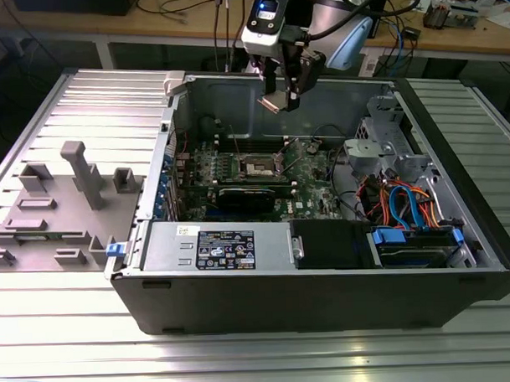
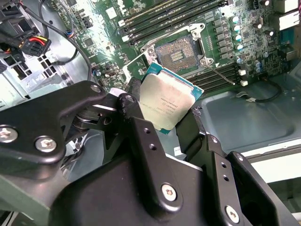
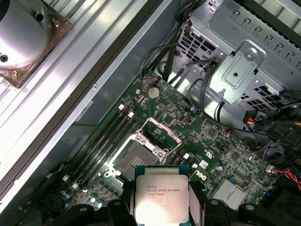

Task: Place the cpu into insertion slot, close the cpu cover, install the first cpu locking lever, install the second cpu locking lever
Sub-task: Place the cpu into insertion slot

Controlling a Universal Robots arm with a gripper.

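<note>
Second wrist view: pincer [image 2: 165,109] clamped on cpu [image 2: 165,104] by its edges, hanging above the board.
Insertion slot [image 2: 178,52] bare underneath; cpu cover [image 3: 162,125] swung open; edge grip prob. keeps underside contacts clear for seating.

Exterior view: bright, even light from above. The table [image 1: 68,357] shows a pale sheen along its ribs. The inside of the case [image 1: 309,298] lies in softer shade under its walls.

Second wrist view: the cpu [image 2: 164,96] carries a mild reflection. My gripper [image 2: 165,113] reads black, with small highlights on its screws.

First wrist view: a glare streak runs along the case, and the cables [image 3: 263,136] sit in shade.
</note>
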